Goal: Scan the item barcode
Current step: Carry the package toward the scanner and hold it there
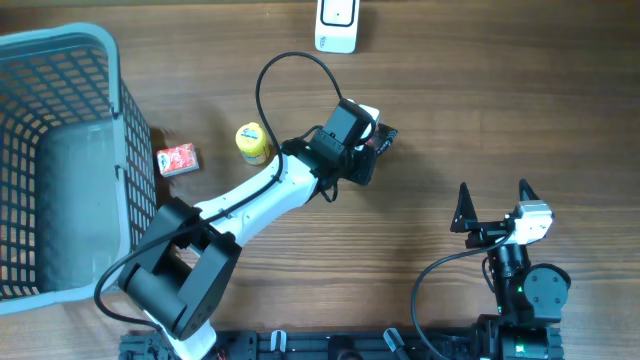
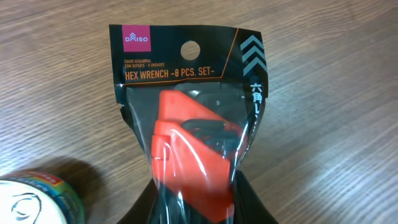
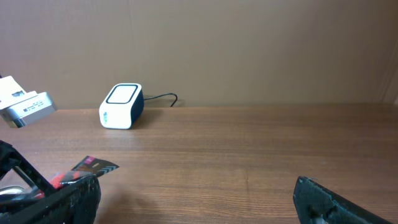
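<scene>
The item is a black Daiso hex wrench pack [image 2: 186, 93] with a red holder inside, and its label side faces the left wrist camera. My left gripper [image 2: 196, 208] is shut on the pack's lower end, a black finger on each side. From overhead the left gripper [image 1: 375, 145] holds the pack [image 1: 386, 138] over the middle of the table. The white barcode scanner [image 1: 336, 25] stands at the far edge, and shows as the scanner [image 3: 121, 106] in the right wrist view. My right gripper [image 1: 493, 205] rests open and empty at the near right. No barcode shows.
A grey mesh basket [image 1: 60, 160] fills the left side. A small red box [image 1: 178, 159] and a yellow-lidded can [image 1: 251, 142] sit beside it, close to the left arm. The can [image 2: 31, 199] is just left of the held pack. The scanner's cable trails off the back.
</scene>
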`<state>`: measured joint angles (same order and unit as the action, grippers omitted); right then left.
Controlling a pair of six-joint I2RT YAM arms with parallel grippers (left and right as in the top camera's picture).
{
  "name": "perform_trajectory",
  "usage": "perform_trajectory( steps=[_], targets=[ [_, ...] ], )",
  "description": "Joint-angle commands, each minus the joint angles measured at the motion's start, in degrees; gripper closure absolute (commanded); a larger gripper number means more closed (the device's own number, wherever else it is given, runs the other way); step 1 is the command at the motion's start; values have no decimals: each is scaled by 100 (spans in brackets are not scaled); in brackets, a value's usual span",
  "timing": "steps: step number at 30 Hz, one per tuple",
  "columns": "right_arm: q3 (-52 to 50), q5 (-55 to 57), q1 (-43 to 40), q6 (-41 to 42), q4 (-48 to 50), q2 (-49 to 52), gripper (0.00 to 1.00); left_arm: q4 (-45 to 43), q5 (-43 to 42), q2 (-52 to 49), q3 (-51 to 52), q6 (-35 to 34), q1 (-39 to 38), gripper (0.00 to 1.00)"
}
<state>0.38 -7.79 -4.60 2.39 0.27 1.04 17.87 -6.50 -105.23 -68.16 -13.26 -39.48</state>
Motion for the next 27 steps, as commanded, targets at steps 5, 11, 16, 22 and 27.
perform_trajectory(
  steps=[5,11,16,22,27],
  targets=[
    [-9,52,-31,68,20,-39,0,-44,-957,-55,-85,-278,15,81],
    [-9,52,-31,70,20,-39,0,-105,-1626,-55,-85,-887,203,85],
    [-9,52,-31,70,20,-39,0,-428,-2450,-55,-85,-1523,555,82],
    [-9,52,-31,68,20,-39,0,-503,-3178,-55,-85,-1751,1132,85],
    [-9,52,-31,70,20,-39,0,-503,-3576,-55,-85,-1770,1357,87]
  ],
)
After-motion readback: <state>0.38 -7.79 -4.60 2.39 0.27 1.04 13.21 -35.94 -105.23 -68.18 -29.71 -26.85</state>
